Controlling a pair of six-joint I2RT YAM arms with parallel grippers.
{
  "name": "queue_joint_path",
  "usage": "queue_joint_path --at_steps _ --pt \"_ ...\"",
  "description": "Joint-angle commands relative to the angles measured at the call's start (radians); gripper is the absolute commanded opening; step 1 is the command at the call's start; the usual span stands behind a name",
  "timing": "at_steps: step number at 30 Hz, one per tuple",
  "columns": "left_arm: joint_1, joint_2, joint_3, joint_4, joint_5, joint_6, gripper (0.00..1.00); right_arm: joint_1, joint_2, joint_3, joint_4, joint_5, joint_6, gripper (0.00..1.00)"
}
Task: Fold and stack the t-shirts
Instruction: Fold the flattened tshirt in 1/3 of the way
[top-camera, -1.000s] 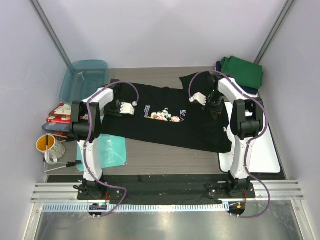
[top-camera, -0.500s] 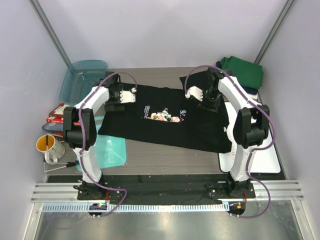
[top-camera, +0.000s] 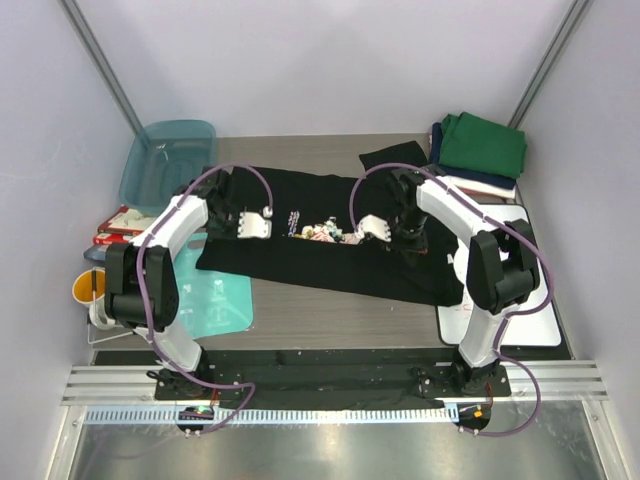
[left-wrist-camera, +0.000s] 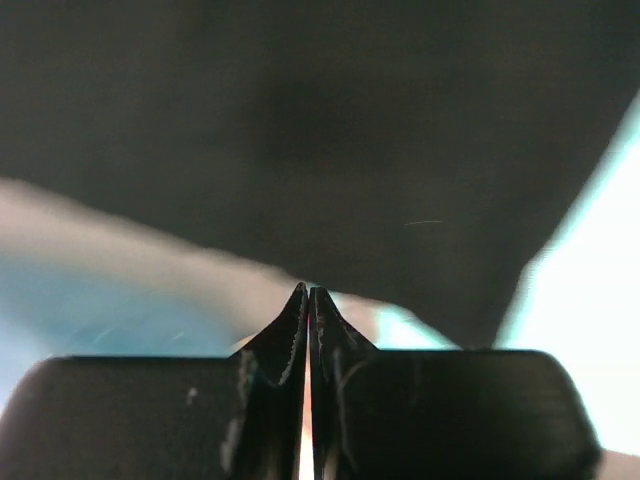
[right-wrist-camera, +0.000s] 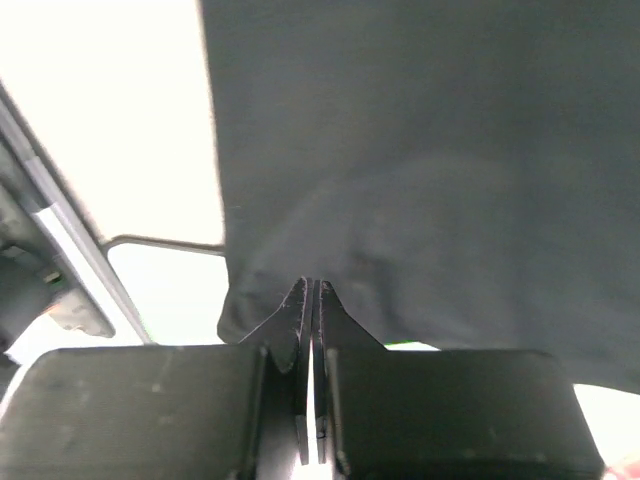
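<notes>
- the black t-shirt (top-camera: 330, 262) lies spread across the middle of the table (top-camera: 320, 320), print up.
- left jaws are pressed together at its left edge; cannot tell if cloth is caught.
- right jaws are shut and empty above its right side.
- folded t-shirts (top-camera: 483, 143), green on top, sit at the far right.
</notes>
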Motion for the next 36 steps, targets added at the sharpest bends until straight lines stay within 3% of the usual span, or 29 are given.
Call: queue_joint_path --at_steps 1,9,23,36 --pt "0.003 -0.001 -0.037 -0.191 0.081 0.130 0.00 0.011 -0.053 -0.063 -0.106 -0.011 -0.003 0.01" --pt "0.003 0.075 -0.034 -0.232 0.048 0.153 0.00 0.016 -0.040 -0.159 -0.078 -0.023 0.023 0.01" --pt "-0.016 0.187 -0.052 -0.215 0.019 0.107 0.00 0.028 0.090 -0.140 0.019 -0.046 0.077 0.01" --pt "-0.062 0.061 -0.250 -0.345 0.046 0.138 0.00 0.008 0.098 -0.120 -0.020 -0.051 0.098 0.01"
